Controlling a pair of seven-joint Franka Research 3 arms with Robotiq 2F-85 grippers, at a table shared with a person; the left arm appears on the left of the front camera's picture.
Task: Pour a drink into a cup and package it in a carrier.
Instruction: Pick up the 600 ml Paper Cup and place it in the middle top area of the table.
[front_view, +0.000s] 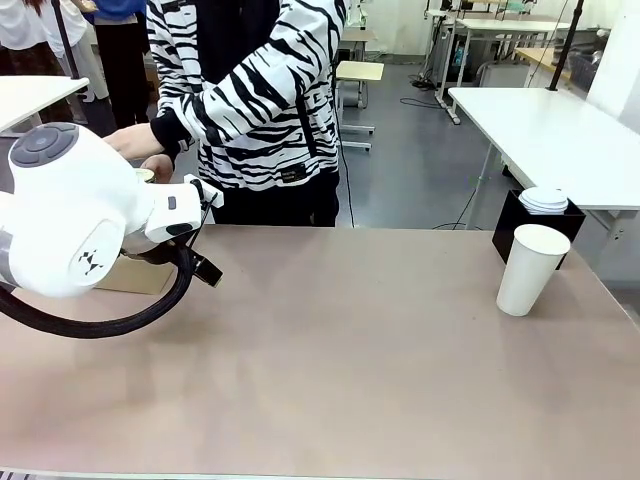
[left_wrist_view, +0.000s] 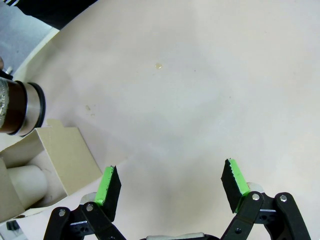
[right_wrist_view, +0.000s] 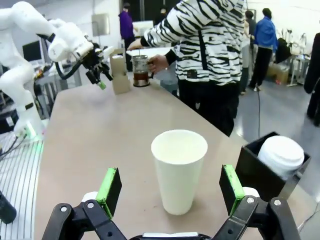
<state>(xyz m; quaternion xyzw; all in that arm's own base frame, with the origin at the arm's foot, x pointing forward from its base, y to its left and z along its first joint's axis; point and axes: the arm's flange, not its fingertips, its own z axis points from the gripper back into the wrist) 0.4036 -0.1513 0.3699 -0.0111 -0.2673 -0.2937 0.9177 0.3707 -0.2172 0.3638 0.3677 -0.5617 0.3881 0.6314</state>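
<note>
- While my left pincer (left_wrist_view: 171, 175) hangs low over the table (left_wrist_view: 210, 75), its 2 green pads stand wide apart with just bare tabletop between them.
- Just beside 1 of those pads in my left wrist view sits the carrier (left_wrist_view: 67, 152), brown cardboard and open-topped. A pale rounded shape lies in 1 compartment; it may be another cup, but the picture's edge cuts it off and I cannot be sure.
- Past the carrier's wall is the jug (left_wrist_view: 32, 112), and the drink (left_wrist_view: 17, 107) shows dark brown through its glass.
- From the front, my own left arm hides most of the carrier (front_view: 135, 277), which sits near the table's far left edge, just in front of the person (front_view: 250, 90) in a black-and-white striped top.
- My right wrist view shows that person's hand (right_wrist_view: 159, 62) on the jug (right_wrist_view: 141, 70), right beside the carrier (right_wrist_view: 120, 74).
- My right pincer (right_wrist_view: 169, 172) is wide open too and grips nothing.
- Ahead of it the cup (right_wrist_view: 179, 170) stands upright, white with an open mouth, framed by my 2 pads, and neither pad touches it.
- Near the table's right end, well apart from the carrier, the cup (front_view: 530, 268) stands just in front of a black box (front_view: 512, 225) holding white lids (front_view: 545, 200).
</note>
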